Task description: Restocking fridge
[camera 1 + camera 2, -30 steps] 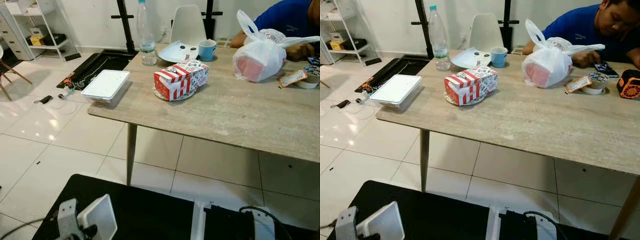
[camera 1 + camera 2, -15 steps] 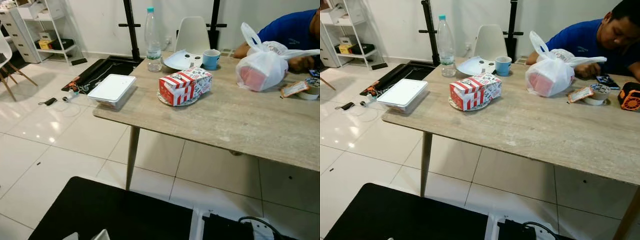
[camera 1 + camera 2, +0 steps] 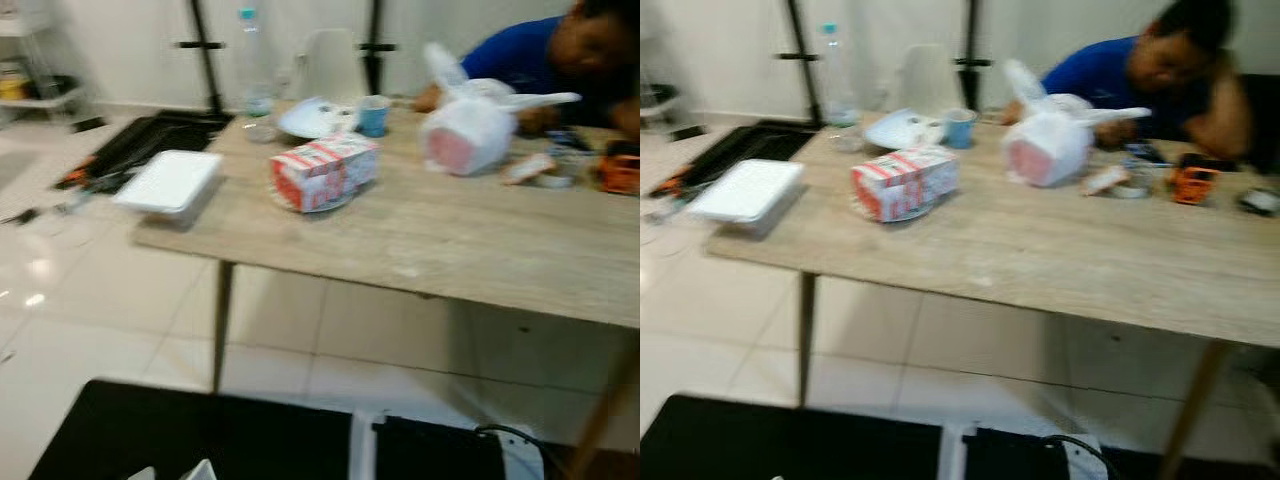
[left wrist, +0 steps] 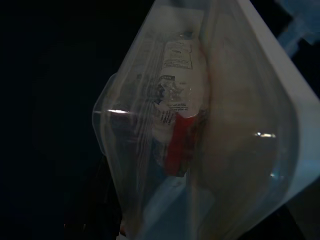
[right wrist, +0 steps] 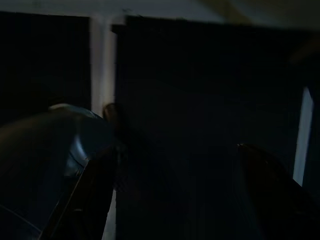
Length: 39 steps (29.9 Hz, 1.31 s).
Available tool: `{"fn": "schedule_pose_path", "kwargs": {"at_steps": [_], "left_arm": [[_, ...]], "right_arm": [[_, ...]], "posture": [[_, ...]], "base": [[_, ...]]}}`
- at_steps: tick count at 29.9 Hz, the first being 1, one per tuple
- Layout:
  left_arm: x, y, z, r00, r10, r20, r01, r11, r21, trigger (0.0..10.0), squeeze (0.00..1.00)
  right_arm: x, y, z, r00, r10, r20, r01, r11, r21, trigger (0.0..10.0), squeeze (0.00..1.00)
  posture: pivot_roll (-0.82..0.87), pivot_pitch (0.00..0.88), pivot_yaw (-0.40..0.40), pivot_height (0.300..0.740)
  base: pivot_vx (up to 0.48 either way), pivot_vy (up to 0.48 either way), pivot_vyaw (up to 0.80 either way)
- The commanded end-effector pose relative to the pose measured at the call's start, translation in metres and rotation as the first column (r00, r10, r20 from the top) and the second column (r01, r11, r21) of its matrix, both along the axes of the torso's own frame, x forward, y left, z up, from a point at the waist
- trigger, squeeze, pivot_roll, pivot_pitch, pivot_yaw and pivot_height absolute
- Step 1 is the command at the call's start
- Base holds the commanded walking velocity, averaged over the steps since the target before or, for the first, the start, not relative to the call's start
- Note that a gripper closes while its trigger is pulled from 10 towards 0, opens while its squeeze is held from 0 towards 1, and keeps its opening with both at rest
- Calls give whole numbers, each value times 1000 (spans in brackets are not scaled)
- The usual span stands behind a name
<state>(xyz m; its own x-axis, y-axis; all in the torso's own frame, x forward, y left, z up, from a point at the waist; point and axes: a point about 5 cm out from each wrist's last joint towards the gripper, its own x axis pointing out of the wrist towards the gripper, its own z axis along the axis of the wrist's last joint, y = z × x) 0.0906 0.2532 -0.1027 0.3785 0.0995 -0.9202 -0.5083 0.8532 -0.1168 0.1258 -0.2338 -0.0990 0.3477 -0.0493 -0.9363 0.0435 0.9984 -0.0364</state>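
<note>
Our view has swung right and blurred — we are turning. Left tool (image 4: 165, 200) pinches a clear food container (image 4: 200, 130); right tool (image 5: 175, 190) hangs spread, empty. Ahead, the bench (image 3: 460, 240) carries a striped box (image 3: 322, 172) — still to restock.

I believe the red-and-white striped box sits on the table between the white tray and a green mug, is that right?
Not quite: the mug is blue, not green, as the right eye view shows. The red-and-white striped box does sit on the table between it and the white tray.
</note>
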Motion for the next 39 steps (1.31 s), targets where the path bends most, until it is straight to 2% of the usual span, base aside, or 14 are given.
{"fn": "schedule_pose_path", "kwargs": {"at_steps": [1,2,7,10,12,15,21,28,39], "left_arm": [[3,-5,-1,1000,-23,14,23,1000,-11,10000,0],[3,-6,-1,999,-40,14,40,999,-12,10000,0],[-1,-4,-1,999,-54,2,54,999,-8,10000,0],[-4,-7,-3,997,-70,-12,70,998,-2,10000,0],[-2,-10,-3,997,-76,-3,76,997,-8,10000,0],[12,-16,-1,995,-95,37,96,995,-13,10000,0],[20,-26,-1,990,-129,54,130,991,-18,10000,0],[19,-32,-3,987,-156,48,157,988,-13,10000,0],[21,-29,-1,982,-181,47,179,983,37,10000,0]], "right_arm": [[-1,4,-1,1000,14,-11,-14,1000,8,10000,0],[-2,6,-2,999,37,-20,-37,999,9,10000,0],[1,8,-1,1000,15,-6,-15,1000,19,10000,0],[-6,5,-3,999,17,-30,-16,1000,8,10000,0],[-8,4,-3,999,11,-37,-11,1000,10,10000,0],[-4,4,-2,999,23,-28,-22,1000,14,10000,0],[3,2,0,1000,5,-9,-5,1000,11,10000,0],[7,4,1,1000,-2,2,2,1000,13,10000,0],[10,8,1,1000,-17,10,16,1000,24,10000,0]], "posture": [[-30,0,-7,740],[-32,0,-5,740],[-53,0,9,740],[-56,0,6,740],[-48,0,-4,740],[-63,0,7,740],[-45,0,4,740],[-48,0,11,740],[-55,0,25,740]], "base": [[0,0,-712],[0,0,-712],[0,0,-715],[0,0,-723],[0,0,-719],[0,0,-731],[0,0,-732],[0,0,-736],[0,0,-742]]}}
